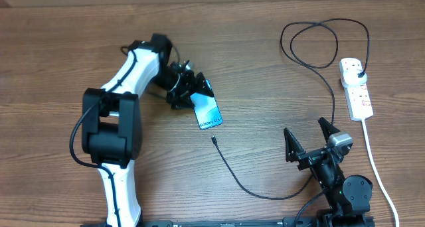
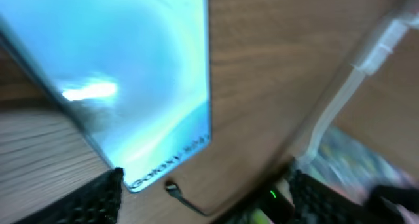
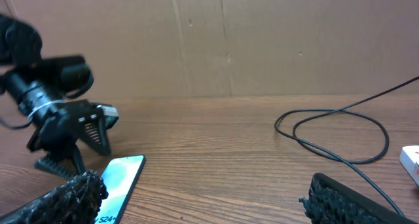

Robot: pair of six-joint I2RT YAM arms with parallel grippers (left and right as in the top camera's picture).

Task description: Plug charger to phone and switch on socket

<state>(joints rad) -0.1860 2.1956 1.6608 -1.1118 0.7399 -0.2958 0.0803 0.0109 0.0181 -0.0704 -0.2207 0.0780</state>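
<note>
At the left, the tabletop point(image 1: 46, 48) is bare wood out to its far edge. The left pincer point(image 1: 188, 91) is spread over the far end of the phone point(image 1: 208, 111); it does not touch the phone. The phone lies flat and slanted, screen up. Its "Galaxy" short edge faces the connector tip point(image 1: 214, 140) of the charger point(image 1: 240, 182), which lies just beside it but apart. From there the black cable sweeps across open wood and under the right pincer point(image 1: 306, 129), which is spread wide and holds nothing. It then loops near the far edge and reaches the plug seated in the socket point(image 1: 359, 99). The socket lies well apart from the phone, and its white cord point(image 1: 378, 167) trails toward the near edge.
</note>
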